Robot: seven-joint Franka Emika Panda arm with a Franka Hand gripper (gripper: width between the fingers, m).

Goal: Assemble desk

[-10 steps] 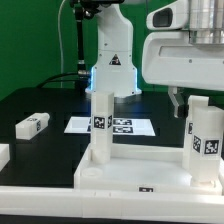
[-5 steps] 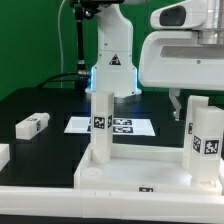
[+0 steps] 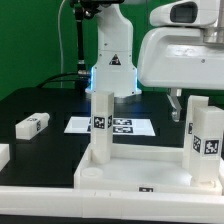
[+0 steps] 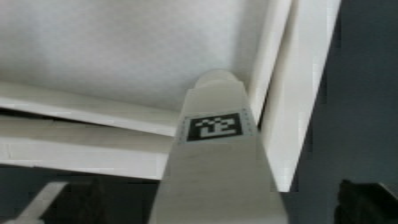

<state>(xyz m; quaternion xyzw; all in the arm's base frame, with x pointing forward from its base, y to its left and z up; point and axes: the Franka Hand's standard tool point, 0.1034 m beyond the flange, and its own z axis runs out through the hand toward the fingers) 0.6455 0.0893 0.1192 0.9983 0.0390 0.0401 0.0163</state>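
Note:
The desk's white rimmed top (image 3: 120, 172) lies in the foreground with three leg blocks standing upright in it. One leg (image 3: 100, 125) stands at the exterior view's left, the other two legs at its right. My gripper (image 3: 195, 106) hangs open over the top of a right leg, with one light grey finger (image 3: 176, 106) showing beside it. In the wrist view that tagged leg (image 4: 217, 130) runs up between my open gripper (image 4: 205, 205), well apart from the fingers (image 4: 365, 202), with the top (image 4: 107, 60) beneath it.
A loose white leg block (image 3: 32, 124) lies on the black table at the exterior view's left, and another white piece (image 3: 3, 155) shows at the left edge. The marker board (image 3: 125, 126) lies behind the desk top, before the robot's base (image 3: 112, 65).
My gripper has held its height above a right leg, still open. The legs and top have not moved.

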